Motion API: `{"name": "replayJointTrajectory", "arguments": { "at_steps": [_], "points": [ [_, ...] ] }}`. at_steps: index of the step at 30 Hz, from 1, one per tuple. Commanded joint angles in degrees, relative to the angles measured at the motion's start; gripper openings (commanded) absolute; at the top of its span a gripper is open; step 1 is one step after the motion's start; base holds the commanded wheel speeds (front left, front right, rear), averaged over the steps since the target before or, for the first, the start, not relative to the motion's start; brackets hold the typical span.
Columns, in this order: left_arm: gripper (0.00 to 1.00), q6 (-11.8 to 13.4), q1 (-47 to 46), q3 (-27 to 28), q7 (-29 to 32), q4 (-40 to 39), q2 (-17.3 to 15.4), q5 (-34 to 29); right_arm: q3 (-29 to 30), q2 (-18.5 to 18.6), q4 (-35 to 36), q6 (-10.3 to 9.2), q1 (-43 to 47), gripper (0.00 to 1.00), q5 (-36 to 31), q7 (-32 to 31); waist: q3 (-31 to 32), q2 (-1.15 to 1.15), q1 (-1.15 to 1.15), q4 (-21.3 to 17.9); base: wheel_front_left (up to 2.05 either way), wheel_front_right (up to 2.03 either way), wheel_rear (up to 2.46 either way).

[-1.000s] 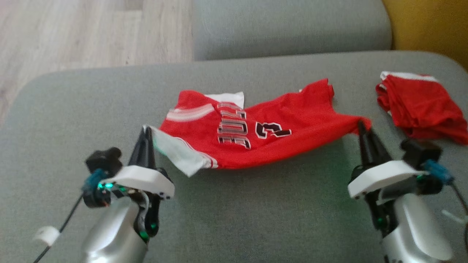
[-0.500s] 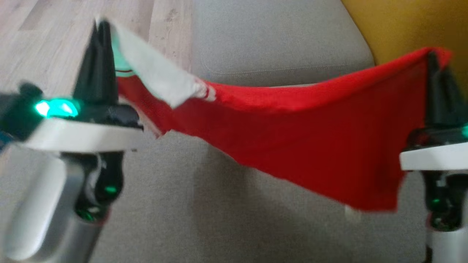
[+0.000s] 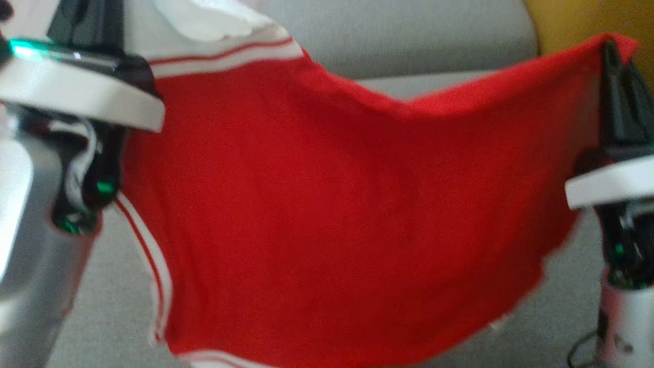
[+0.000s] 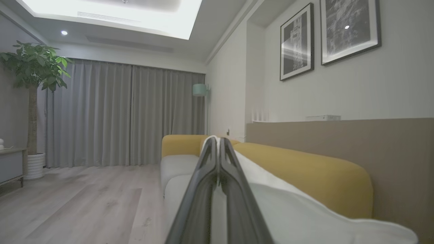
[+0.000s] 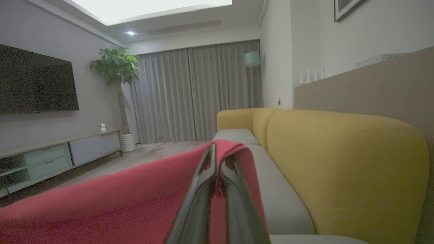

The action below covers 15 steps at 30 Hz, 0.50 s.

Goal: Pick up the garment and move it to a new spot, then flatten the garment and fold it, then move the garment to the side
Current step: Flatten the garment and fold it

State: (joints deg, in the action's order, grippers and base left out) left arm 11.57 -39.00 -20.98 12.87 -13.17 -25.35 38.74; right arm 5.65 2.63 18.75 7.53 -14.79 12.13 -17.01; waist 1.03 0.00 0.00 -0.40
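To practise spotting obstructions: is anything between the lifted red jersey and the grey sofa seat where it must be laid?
Nothing visible. The jersey hangs from the left hand and right hand above the seat, though the cloth hides the part directly beneath.

A sofa (image 5: 339, 162) with a yellow backrest and grey seat cushions (image 3: 409, 41) runs along a wall hung with two framed pictures (image 4: 296, 42), across the wooden floor (image 4: 84, 203) from a wall-mounted television (image 5: 34, 81) above a low cabinet (image 5: 51, 156), with a potted tree (image 4: 34, 67), grey curtains (image 4: 125, 115) and a teal lamp (image 4: 199, 89) at the far end.

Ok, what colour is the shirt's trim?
The shirt has white trim with a thin red line; best in head view.
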Motion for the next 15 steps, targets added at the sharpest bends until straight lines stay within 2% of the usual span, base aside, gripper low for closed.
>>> {"name": "replayJointTrajectory", "arguments": {
  "at_steps": [1,3,5,7,12,15],
  "points": [
    [0.0,-0.3,-5.6,2.4,0.5,-0.1,-2.8,-0.8,-1.9,0.2,0.5,-0.04,-5.2,0.0,0.1,-0.3,-3.6,0.0,0.0,-0.6,0.0,0.0,0.0],
    [0.0,-1.2,-9.3,2.4,0.3,3.4,-3.5,-2.1,-2.6,0.2,-3.8,-0.04,-10.0,0.0,-0.4,0.4,-6.7,0.0,0.0,-1.0,0.0,0.0,0.0],
    [0.0,-3.4,-19.8,1.6,-1.6,12.1,-3.6,-5.7,-2.7,0.2,-15.9,-0.04,-23.7,0.0,-1.1,3.6,-12.2,0.0,0.0,-1.7,0.0,0.0,0.0],
    [0.0,-4.9,-26.3,0.6,-4.0,17.0,-3.1,-8.4,-1.9,0.2,-22.7,-0.04,-31.5,0.0,-1.2,5.6,-14.3,0.0,0.0,-1.5,0.0,0.0,0.0],
    [0.0,-7.5,-40.2,-1.1,-10.9,29.1,1.0,-12.1,-0.7,0.3,-38.5,-0.04,-48.7,0.0,-9.6,11.4,-17.6,0.0,0.0,0.4,0.0,0.0,0.0],
    [0.0,-8.5,-43.9,-1.7,-14.6,35.0,3.8,-12.3,1.3,0.7,-47.0,-0.04,-55.7,0.0,-14.5,14.4,-20.2,0.0,0.0,2.3,0.0,0.0,0.0]
  ]
}}
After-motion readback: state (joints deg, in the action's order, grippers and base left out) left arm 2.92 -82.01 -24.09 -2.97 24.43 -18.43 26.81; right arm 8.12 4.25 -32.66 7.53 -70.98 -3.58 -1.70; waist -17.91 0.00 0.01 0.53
